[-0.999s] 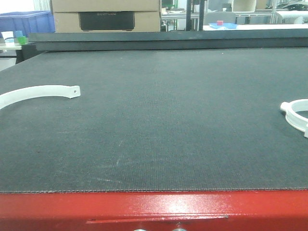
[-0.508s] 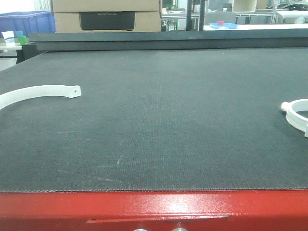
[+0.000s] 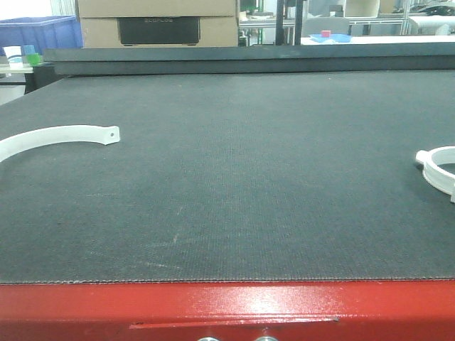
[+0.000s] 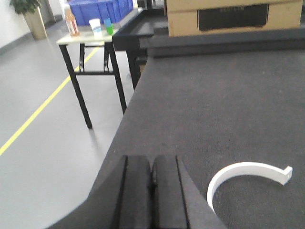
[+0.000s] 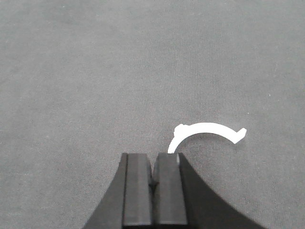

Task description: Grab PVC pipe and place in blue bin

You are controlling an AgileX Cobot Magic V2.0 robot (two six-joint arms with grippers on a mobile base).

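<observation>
1. Plainly, the left gripper [image 4: 152, 162] is closed, its two dark fingers pressed flat together with nothing between them. It sits at the bottom of the left wrist view, over the left edge of the dark mat [image 4: 228, 95].
2. Lower right in that view, an open PVC arc [image 4: 243, 172] lies flat on the mat, near the fingers but apart from them.
3. In the front view the same open PVC arc [image 3: 64, 135] lies at the left edge of the frame, cut off by it, with a small hole at its right end.
4. The right gripper [image 5: 153, 160] is likewise closed and holds nothing, at the bottom centre of the right wrist view.
5. A tabbed PVC clamp [image 5: 207, 130] lies on the mat just above the right finger's tip. Whether the two touch I cannot tell.
6. In the front view the tabbed PVC clamp [image 3: 439, 167] is at the right edge, partly out of frame and well apart from the arc.
7. The blue bin [image 3: 39, 32] stands off the mat in the upper left of the front view, beside a cardboard box [image 3: 156, 21]. In the left wrist view the blue bin [image 4: 102, 9] sits behind a small table [image 4: 83, 40] at the upper left.
8. A red rim [image 3: 227, 305] runs along the bottom of the front view.
</observation>
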